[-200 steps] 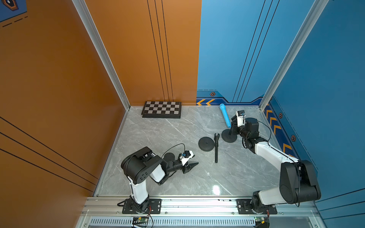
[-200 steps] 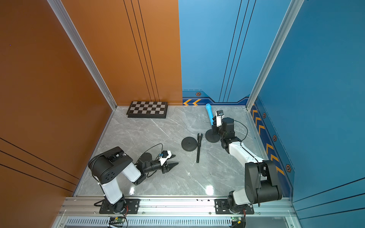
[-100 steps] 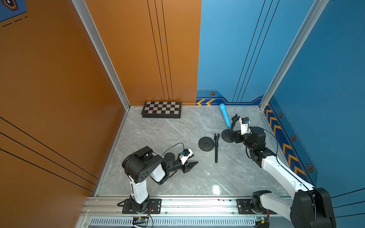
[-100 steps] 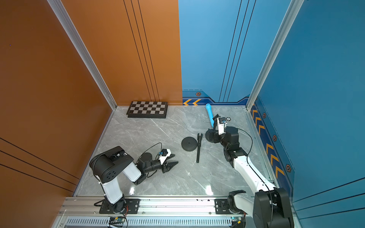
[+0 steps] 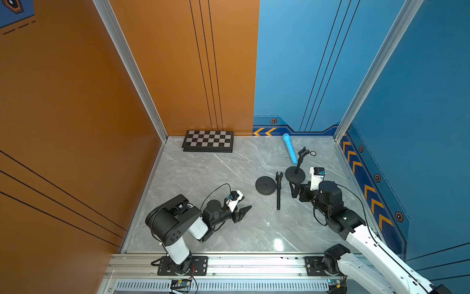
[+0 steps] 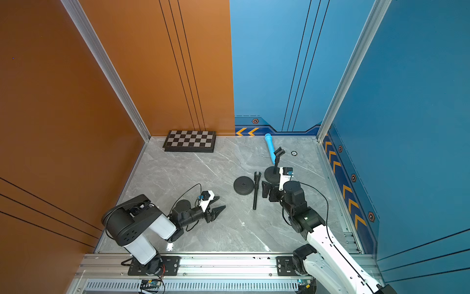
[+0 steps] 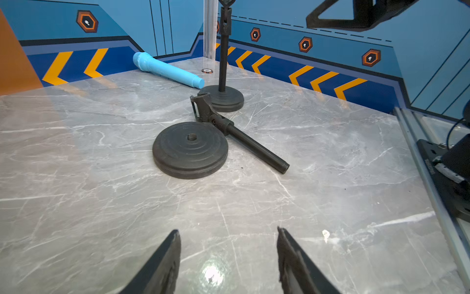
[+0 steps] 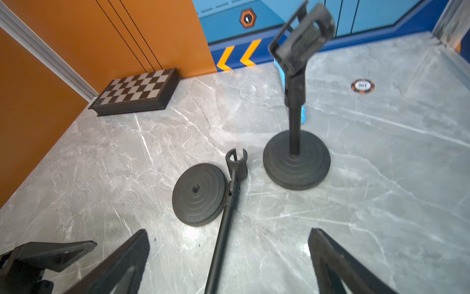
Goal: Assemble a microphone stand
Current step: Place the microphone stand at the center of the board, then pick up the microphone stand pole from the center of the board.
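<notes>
I have a chessboard lying flat on the grey marbled desk, its long back edge against the foot of the orange wall. Just past the chessboard's end, where the blue wall begins, two yellow chevrons mark the skirting. Well apart from the chessboard, toward the far blue corner, a small poker chip lies flat, orange-and-black rimmed with a white centre; I cannot read its print.
</notes>
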Robot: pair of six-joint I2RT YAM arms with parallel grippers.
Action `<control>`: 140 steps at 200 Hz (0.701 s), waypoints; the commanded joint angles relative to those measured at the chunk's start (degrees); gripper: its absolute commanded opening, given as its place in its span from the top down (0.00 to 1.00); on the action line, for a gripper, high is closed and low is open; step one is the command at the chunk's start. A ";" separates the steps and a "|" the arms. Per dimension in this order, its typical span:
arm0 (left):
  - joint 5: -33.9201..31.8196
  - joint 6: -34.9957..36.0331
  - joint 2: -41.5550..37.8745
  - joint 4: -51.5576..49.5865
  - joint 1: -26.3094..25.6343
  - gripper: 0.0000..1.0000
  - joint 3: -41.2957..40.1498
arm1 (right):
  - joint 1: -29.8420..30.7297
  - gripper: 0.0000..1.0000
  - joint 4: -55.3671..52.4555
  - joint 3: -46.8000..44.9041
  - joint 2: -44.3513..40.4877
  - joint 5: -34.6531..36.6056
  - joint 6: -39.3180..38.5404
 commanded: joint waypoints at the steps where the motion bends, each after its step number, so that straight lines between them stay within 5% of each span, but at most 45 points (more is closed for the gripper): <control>1: -6.23 -1.40 -1.88 0.06 0.83 0.27 -2.01 | 4.38 0.03 -8.61 1.75 5.49 6.05 7.15; 15: -8.09 -2.77 -2.66 0.00 1.70 0.00 -3.10 | 7.02 0.07 -8.50 2.51 8.77 9.83 8.78; 47: -13.81 -10.96 -2.91 -0.44 4.94 0.02 -5.68 | 8.17 0.15 -9.71 6.90 17.17 9.00 10.81; 69: -10.19 -9.80 -2.53 -0.64 5.99 0.02 -5.91 | 8.90 0.18 -11.22 11.20 24.39 8.80 10.38; 140: -13.12 -14.23 -1.72 -0.86 5.92 0.02 -5.96 | 9.69 0.38 -9.97 23.69 42.37 14.12 10.64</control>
